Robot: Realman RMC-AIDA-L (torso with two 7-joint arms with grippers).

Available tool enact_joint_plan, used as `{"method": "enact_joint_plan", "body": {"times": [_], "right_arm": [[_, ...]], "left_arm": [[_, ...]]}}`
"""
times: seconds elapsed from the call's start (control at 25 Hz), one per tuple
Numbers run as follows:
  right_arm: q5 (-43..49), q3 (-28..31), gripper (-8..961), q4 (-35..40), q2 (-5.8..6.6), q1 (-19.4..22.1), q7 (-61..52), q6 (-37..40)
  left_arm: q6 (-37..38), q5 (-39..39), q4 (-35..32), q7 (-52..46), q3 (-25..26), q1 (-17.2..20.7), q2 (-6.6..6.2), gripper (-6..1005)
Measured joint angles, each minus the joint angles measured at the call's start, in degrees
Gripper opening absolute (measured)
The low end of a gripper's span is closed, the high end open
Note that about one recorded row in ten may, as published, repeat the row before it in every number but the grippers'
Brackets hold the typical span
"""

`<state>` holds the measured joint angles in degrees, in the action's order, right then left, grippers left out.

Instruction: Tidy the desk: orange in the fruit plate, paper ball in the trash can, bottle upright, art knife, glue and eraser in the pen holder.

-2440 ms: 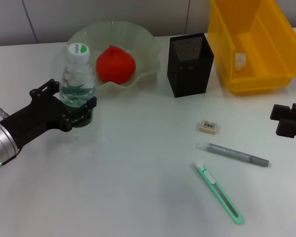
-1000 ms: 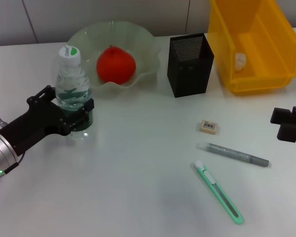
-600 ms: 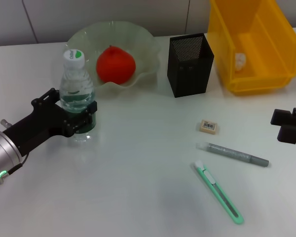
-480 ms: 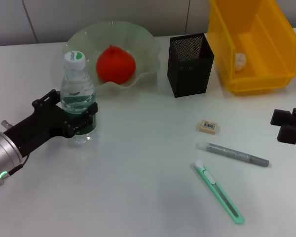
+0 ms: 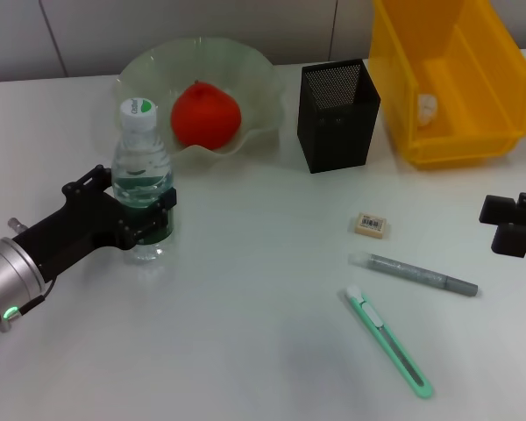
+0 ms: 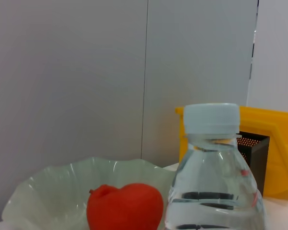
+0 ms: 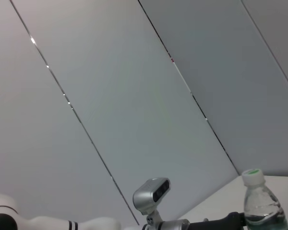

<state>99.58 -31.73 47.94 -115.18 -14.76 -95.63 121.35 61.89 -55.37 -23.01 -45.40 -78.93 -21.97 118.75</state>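
Bottle [image 5: 143, 180] upright at left-centre of head view, base on table [image 5: 245, 333], clamped low on the body by left gripper [image 5: 145, 226] with fingers wrapped on both sides of the green label band. Low grip likely chosen to keep base square to the surface while setting down; standing step looks essentially done, release not yet made. Clear plastic, part filled with water, white cap with green mark, cap also visible close up in left wrist view [image 6: 212, 119]. Sits just in front of fruit plate [image 5: 254, 83], apart from its rim. Orange [image 5: 206, 115] already in the plate, upper left of frame. Pen holder [image 5: 337, 114] top centre, black mesh, nothing visible inside. Trash can [image 5: 500, 83] top right, yellow bin, white paper ball [image 5: 427, 107] inside. Eraser [image 5: 371, 224], glue [image 5: 414, 274] and art knife [image 5: 388, 341] lying flat on table at lower right, well apart from pen holder, not yet collected. Right gripper [image 5: 514, 224] parked at right edge of frame, off the items; cannot tell whether apart or together.
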Motion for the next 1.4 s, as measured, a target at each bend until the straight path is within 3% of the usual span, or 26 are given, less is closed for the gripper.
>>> {"method": "enact_joint_plan", "body": {"times": [1.4], "right_arm": [[-0.2,0.1,450,0.1,-0.05,-0.4,-0.2,0.5]], "left_arm": [[-0.2,0.0,0.9,-0.7,0.0,0.8,-0.03,779]]}}
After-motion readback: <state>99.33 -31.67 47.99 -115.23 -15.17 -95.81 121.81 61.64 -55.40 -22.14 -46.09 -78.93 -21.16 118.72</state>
